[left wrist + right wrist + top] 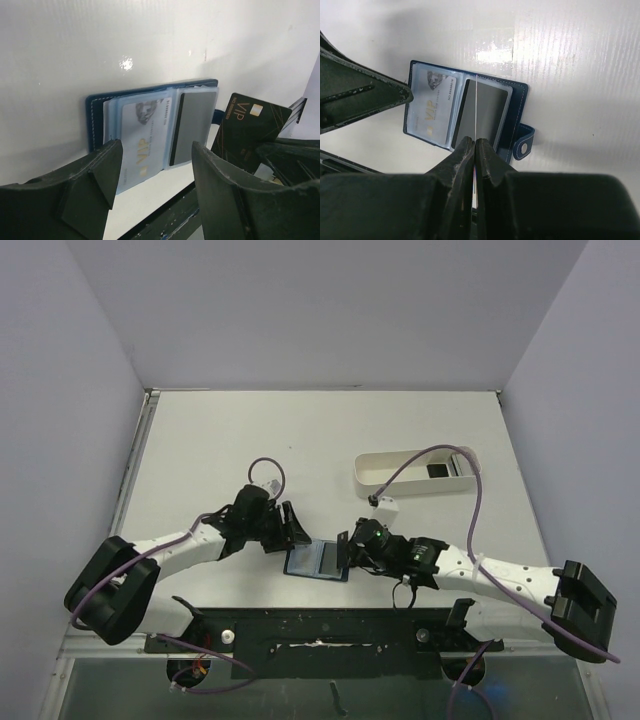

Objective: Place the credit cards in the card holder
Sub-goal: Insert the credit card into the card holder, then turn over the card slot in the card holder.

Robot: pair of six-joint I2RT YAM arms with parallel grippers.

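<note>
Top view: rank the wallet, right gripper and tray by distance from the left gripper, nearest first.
1. The wallet, just right of the left gripper, toward the bases.
2. The right gripper, at the wallet's right edge, pinching a card.
3. The tray, farther right, toward the back.

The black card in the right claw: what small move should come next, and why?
Probably the right gripper should tilt the black card flatter and ease its edge toward a pocket of the open card holder: the card stands on edge by the holder, in no slot.
</note>
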